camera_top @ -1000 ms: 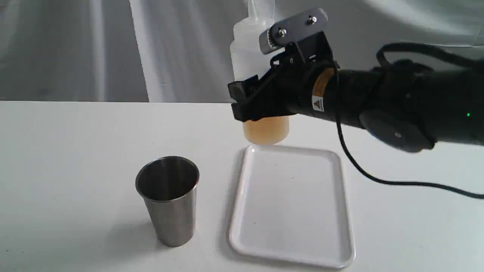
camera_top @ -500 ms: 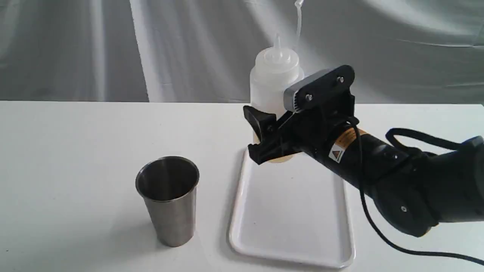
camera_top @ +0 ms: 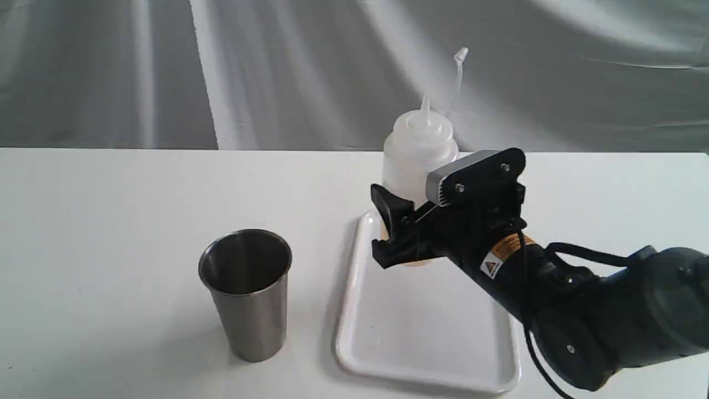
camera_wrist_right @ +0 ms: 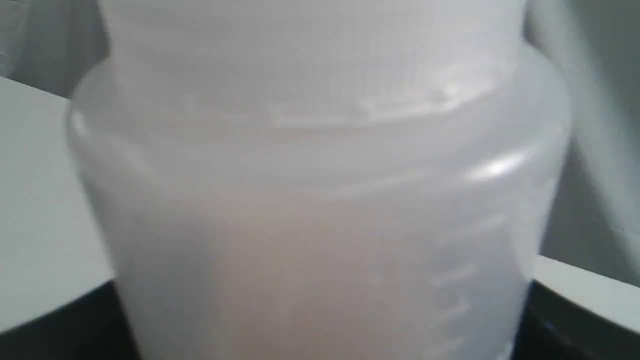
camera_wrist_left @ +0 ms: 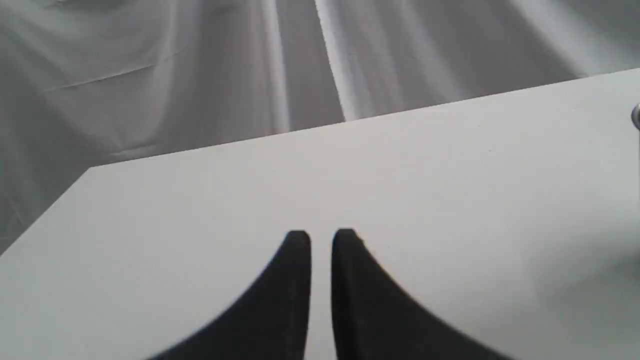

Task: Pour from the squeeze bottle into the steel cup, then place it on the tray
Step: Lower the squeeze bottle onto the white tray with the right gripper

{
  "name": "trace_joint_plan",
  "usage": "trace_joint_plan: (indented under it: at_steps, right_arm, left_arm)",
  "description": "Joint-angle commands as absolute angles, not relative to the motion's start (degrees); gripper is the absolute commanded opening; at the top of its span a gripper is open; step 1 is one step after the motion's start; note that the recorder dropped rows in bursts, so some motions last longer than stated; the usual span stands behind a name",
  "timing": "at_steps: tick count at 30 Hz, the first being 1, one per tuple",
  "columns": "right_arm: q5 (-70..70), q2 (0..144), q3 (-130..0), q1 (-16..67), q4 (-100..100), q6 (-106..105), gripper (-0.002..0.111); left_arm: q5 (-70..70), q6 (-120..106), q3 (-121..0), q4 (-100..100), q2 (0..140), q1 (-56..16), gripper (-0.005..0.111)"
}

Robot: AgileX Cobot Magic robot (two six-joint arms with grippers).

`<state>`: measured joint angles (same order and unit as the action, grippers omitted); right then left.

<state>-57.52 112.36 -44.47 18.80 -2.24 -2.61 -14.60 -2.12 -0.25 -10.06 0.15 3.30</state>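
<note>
Squeeze bottle (camera_top: pixel 418 149) in right claw (camera_top: pixel 400 233)

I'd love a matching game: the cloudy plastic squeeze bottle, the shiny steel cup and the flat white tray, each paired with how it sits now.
1. translucent plastic squeeze bottle
2. brushed steel cup
3. flat white plastic tray

A. lies flat on the table
B. stands alone, mouth up
C. upright, clasped by the black right gripper

Pairs: 1-C; 2-B; 3-A

A plain white table (camera_top: pixel 111 194) stretches wide, and grey cloth (camera_top: pixel 277 66) hangs in soft folds behind it.
</note>
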Motion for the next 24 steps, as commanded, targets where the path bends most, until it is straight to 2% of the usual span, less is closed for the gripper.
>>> trace_joint_plan:
  at_steps: [1, 24]
  right_arm:
    - [-60.8, 113.0, -44.5, 18.5, -2.3, -3.0, 0.0]
    - [-61.1, 118.4, -44.5, 18.6, -2.8, -2.8, 0.0]
  left_arm:
    - [-13.9, -1.8, 0.0, -10.0, 0.0, 3.4, 0.008]
    - [-13.9, -1.8, 0.0, -10.0, 0.0, 3.4, 0.008]
